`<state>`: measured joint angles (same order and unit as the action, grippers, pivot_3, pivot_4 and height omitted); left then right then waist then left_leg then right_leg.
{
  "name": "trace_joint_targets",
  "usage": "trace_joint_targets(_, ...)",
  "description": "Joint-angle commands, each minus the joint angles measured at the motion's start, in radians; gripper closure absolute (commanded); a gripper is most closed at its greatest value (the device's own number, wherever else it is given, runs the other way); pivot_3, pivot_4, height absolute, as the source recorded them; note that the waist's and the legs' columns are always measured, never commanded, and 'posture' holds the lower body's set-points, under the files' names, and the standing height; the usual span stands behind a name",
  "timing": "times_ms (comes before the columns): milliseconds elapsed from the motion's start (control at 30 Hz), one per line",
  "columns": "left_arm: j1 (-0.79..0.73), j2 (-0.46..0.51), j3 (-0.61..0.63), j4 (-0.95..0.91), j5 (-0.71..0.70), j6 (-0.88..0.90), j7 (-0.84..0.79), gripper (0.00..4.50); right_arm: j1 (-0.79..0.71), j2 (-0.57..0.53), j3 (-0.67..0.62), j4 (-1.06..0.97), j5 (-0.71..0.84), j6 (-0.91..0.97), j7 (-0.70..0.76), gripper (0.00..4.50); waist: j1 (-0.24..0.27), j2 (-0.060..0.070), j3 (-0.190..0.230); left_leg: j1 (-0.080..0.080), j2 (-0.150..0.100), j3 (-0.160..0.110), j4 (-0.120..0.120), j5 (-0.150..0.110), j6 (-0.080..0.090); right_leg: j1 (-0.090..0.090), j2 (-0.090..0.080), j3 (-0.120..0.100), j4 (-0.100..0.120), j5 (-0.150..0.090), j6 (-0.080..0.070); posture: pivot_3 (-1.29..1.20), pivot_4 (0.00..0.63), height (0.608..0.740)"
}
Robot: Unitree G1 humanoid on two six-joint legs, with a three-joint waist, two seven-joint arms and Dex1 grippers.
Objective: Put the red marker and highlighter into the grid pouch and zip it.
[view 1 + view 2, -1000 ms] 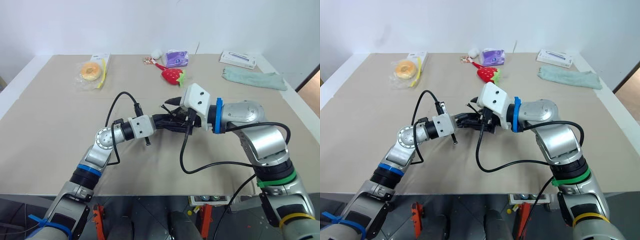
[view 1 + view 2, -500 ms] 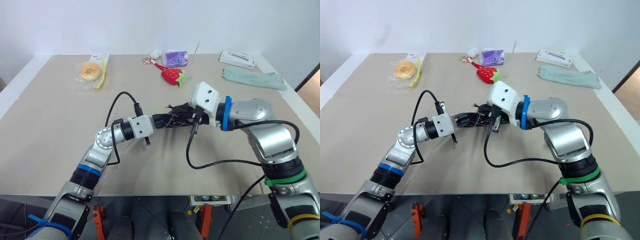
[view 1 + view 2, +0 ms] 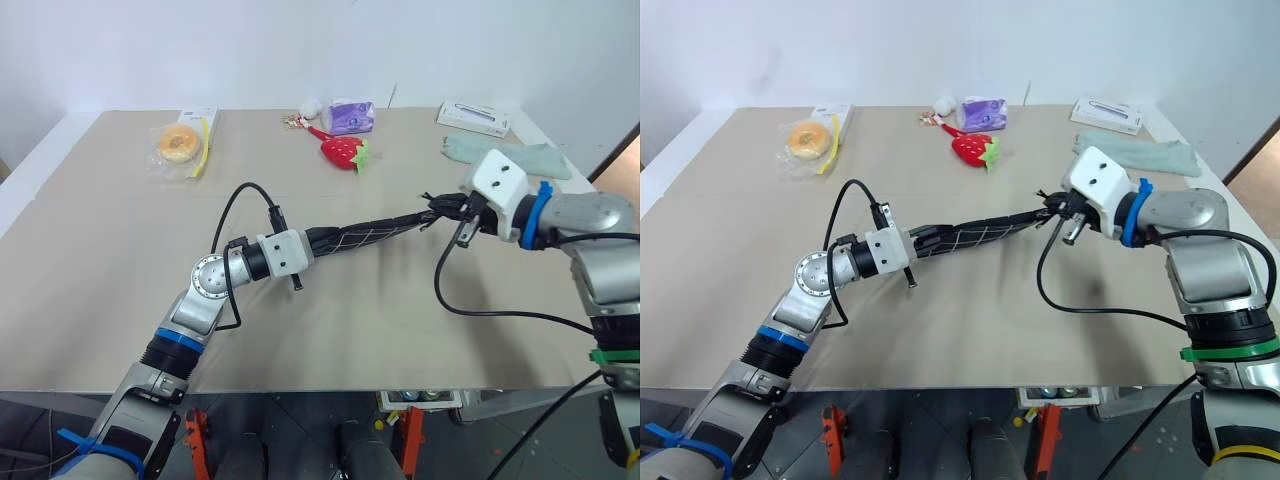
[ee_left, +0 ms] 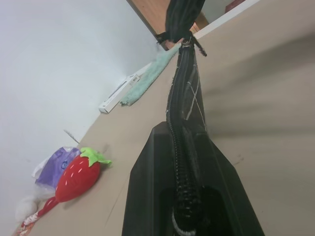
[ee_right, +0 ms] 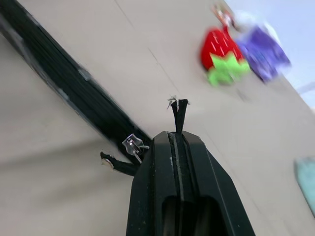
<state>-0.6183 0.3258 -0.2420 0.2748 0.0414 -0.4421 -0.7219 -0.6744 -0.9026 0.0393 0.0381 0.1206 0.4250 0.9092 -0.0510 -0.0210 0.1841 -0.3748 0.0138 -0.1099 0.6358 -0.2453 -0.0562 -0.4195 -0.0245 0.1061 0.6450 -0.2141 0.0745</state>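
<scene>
— Grid pouch [image 3: 362, 236] first: where is it now, and what has changed?

— It hangs in the air over the table [image 3: 90, 250], pulled out long between the two grippers. A second ago it was bunched up at the middle with both grippers close together; since then the right gripper [image 3: 440, 208] has swung out toward three o'clock and drawn the far end with it, while the left gripper [image 3: 318, 241] has stayed put.

— And the fingers?

— Left fingers are pressed shut on the near end of the pouch. Right fingers are pressed together on a thin black strap [image 5: 179, 114], with the metal zipper slider [image 5: 133, 144] just beside them at the pouch's end.

— So the zip is done?

— My reading is that the pull has run the slider to the far end, so the closing looks nearly finished. I cannot see the red marker or the highlighter; they may be inside, but the frames don't show it.

— Materials?

— Soft black fabric with thin white grid lines, stretched taut into a narrow band, with coarse black zipper teeth along its edge. Farther off at twelve o'clock lies a plush red strawberry [image 3: 344, 150].
</scene>
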Motion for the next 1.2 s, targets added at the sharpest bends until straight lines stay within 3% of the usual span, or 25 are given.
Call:
trace_joint_targets(33, -0.010, 0.005, 0.010, -0.017, -0.002, -0.019, 0.005, 4.50, -0.004, -0.032, -0.055, 0.010, -0.013, -0.027, -0.016, 4.46, 0.000, 0.000, 0.000, 0.000, 0.000, 0.000, 0.000, 0.000, 0.000, 0.000, 0.000, 0.000, 0.000, 0.000, 0.000, 0.00, 0.150, 0.740)
trace_joint_targets(233, -0.011, 0.008, 0.008, -0.018, -0.004, -0.019, 0.000, 4.50, -0.019, 0.003, -0.114, -0.034, 0.076, 0.025, -0.013, 4.46, 0.001, 0.000, 0.000, -0.001, -0.001, 0.000, 0.000, 0.000, 0.000, 0.000, -0.001, 0.000, 0.000, 0.000, 0.000, 0.00, 0.150, 0.740)
trace_joint_targets(333, -0.016, 0.008, 0.009, -0.013, -0.004, -0.019, 0.000, 4.50, -0.037, -0.004, -0.171, -0.045, 0.162, 0.112, 0.012, 3.51, 0.002, 0.000, 0.000, -0.001, -0.001, 0.000, 0.000, 0.000, 0.000, 0.000, -0.001, 0.000, 0.000, 0.000, 0.000, 0.00, 0.150, 0.740)
trace_joint_targets(567, -0.008, 0.012, 0.004, -0.019, -0.026, -0.006, -0.027, 4.50, 0.008, -0.074, -0.218, 0.090, 0.138, 0.098, 0.009, 0.02, 0.003, 0.000, 0.000, -0.001, -0.001, 0.000, 0.000, 0.000, 0.000, 0.001, -0.001, 0.000, 0.000, 0.000, 0.000, 0.00, 0.150, 0.740)
trace_joint_targets(667, 0.003, 0.017, 0.007, -0.055, -0.102, 0.037, -0.097, 3.39, 0.026, -0.080, -0.214, 0.083, 0.137, 0.094, 0.011, 0.00, 0.000, 0.000, 0.000, 0.000, 0.000, 0.000, 0.000, 0.000, 0.000, 0.000, 0.000, 0.001, 0.000, 0.000, 0.000, 0.00, 0.150, 0.740)
trace_joint_targets(867, 0.012, 0.043, 0.018, -0.118, -0.238, 0.173, -0.241, 0.28, 0.042, -0.065, -0.211, 0.066, 0.136, 0.098, -0.005, 0.00, -0.003, 0.002, 0.001, 0.000, 0.000, 0.000, 0.000, 0.000, 0.000, 0.000, 0.000, 0.001, 0.000, 0.000, 0.000, 0.00, 0.150, 0.740)
trace_joint_targets(900, 0.015, 0.045, 0.022, -0.133, -0.263, 0.209, -0.257, 0.04, 0.044, -0.065, -0.210, 0.067, 0.134, 0.098, -0.007, 0.00, -0.003, 0.002, 0.001, 0.000, 0.000, 0.000, 0.000, 0.000, 0.000, 0.000, 0.000, 0.001, 0.000, 0.000, 0.000, 0.00, 0.150, 0.740)
trace_joint_targets(1000, 0.029, 0.049, 0.043, -0.221, -0.402, 0.423, -0.294, 0.04, 0.050, -0.067, -0.212, 0.067, 0.134, 0.100, -0.009, 0.00, -0.002, 0.002, 0.001, -0.001, 0.000, 0.000, 0.000, 0.000, 0.000, 0.000, 0.000, 0.001, 0.000, -0.001, 0.001, 0.00, 0.150, 0.740)
trace_joint_targets(1200, 0.005, 0.052, 0.152, -0.225, -0.464, 0.601, -0.189, 0.04, 0.085, -0.080, -0.211, 0.064, 0.120, 0.093, 0.000, 0.00, -0.002, 0.002, 0.001, 0.000, 0.000, 0.000, 0.000, 0.000, 0.000, 0.000, 0.000, 0.001, 0.000, -0.001, 0.001, 0.00, 0.150, 0.740)
